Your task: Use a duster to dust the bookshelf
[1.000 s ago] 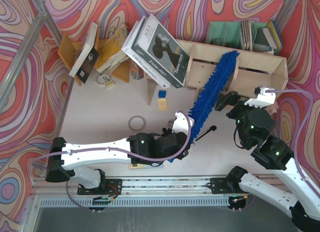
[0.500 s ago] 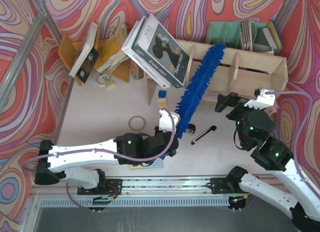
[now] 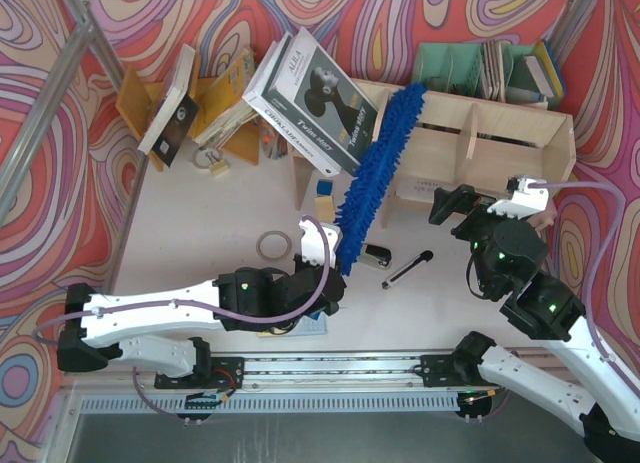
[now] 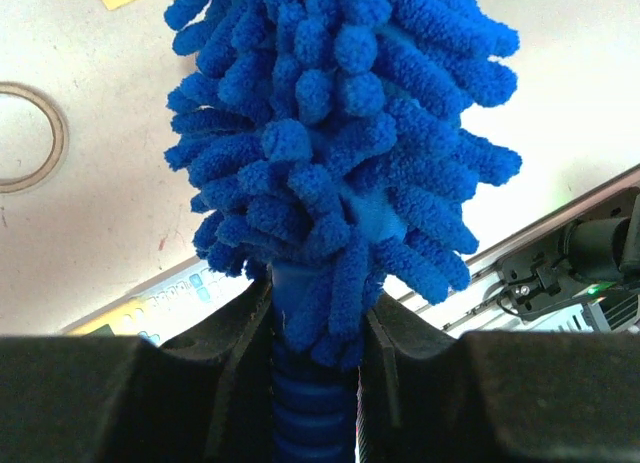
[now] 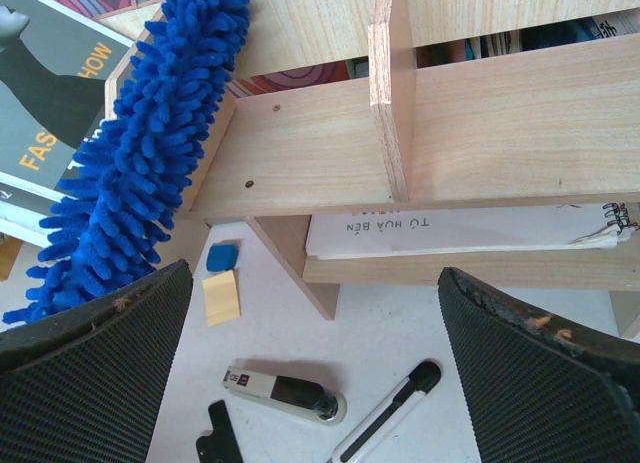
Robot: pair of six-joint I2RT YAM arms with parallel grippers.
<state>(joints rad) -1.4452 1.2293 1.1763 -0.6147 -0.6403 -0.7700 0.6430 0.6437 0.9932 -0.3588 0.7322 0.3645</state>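
The left claw (image 4: 315,328) is clenched on the handle of the duster (image 3: 378,173), which slants up from it, fluffy tip lying on the left end of the bookshelf (image 3: 500,133). The right claw (image 5: 318,333) hangs spread wide before the bookshelf, holding nothing

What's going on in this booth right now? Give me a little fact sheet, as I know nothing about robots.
Furniture: bookshelf, pale wood, open compartments
Tool: blue fluffy duster, slanted, its head lying across the bookshelf's left end
Left gripper: shut on the duster's handle
Right gripper: open, empty, facing the bookshelf
Loose on the table: utility knife, tape ring
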